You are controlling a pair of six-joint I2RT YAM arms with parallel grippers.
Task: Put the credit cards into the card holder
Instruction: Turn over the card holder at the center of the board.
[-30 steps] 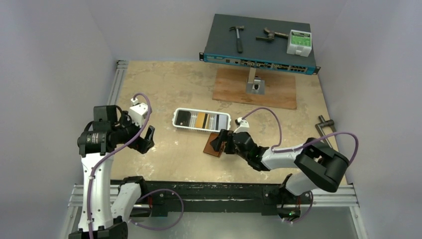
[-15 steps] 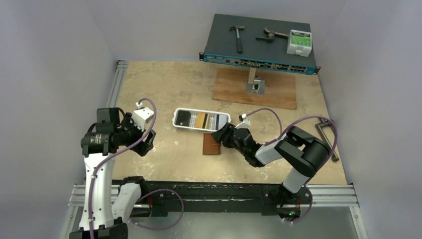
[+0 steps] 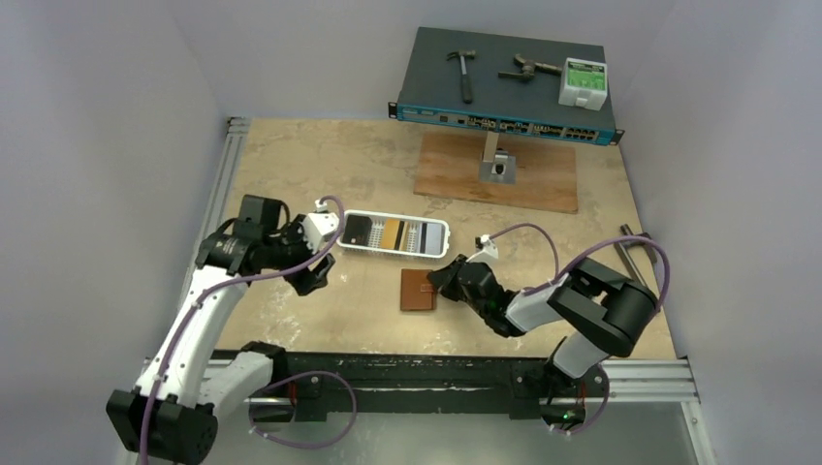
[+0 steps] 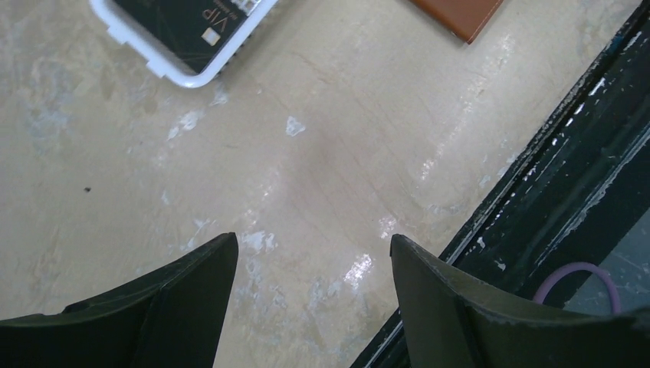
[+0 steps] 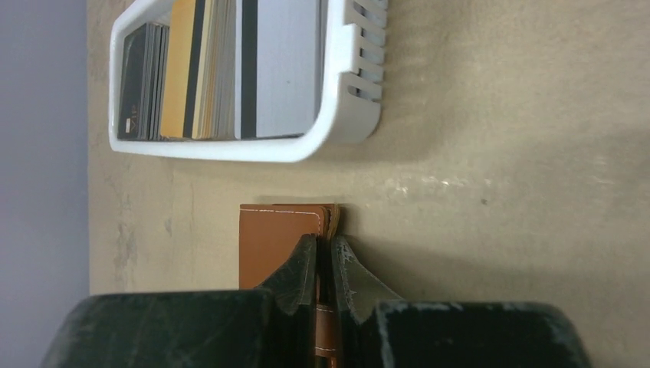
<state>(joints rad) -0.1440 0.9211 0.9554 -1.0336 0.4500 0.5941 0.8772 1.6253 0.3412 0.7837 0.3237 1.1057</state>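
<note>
The card holder (image 3: 417, 290), a brown leather wallet, lies flat on the table just in front of the white tray (image 3: 442, 231). My right gripper (image 3: 442, 279) is shut on its right edge: in the right wrist view the gripper (image 5: 323, 242) pinches the leather of the card holder (image 5: 272, 234) where the strap runs. The credit cards (image 3: 386, 234) stand in the tray in black, orange-yellow and grey (image 5: 207, 69). My left gripper (image 3: 318, 275) hovers open just left of the tray, nothing between its fingers (image 4: 313, 245); a black card (image 4: 192, 23) and a corner of the card holder (image 4: 460, 11) show.
The tray's slotted wall (image 5: 352, 107) is at its right end. A blue network switch (image 3: 504, 82) with a hammer (image 3: 465, 73) and a white box stands at the back above a wooden board (image 3: 496, 172). A metal tool (image 3: 635, 247) lies at the right edge. A black rail (image 4: 552, 184) borders the front.
My right gripper has closed onto the card holder's edge, and the holder now lies flat. My left arm has swung right, up to the tray's left end, its jaws slightly narrower.
</note>
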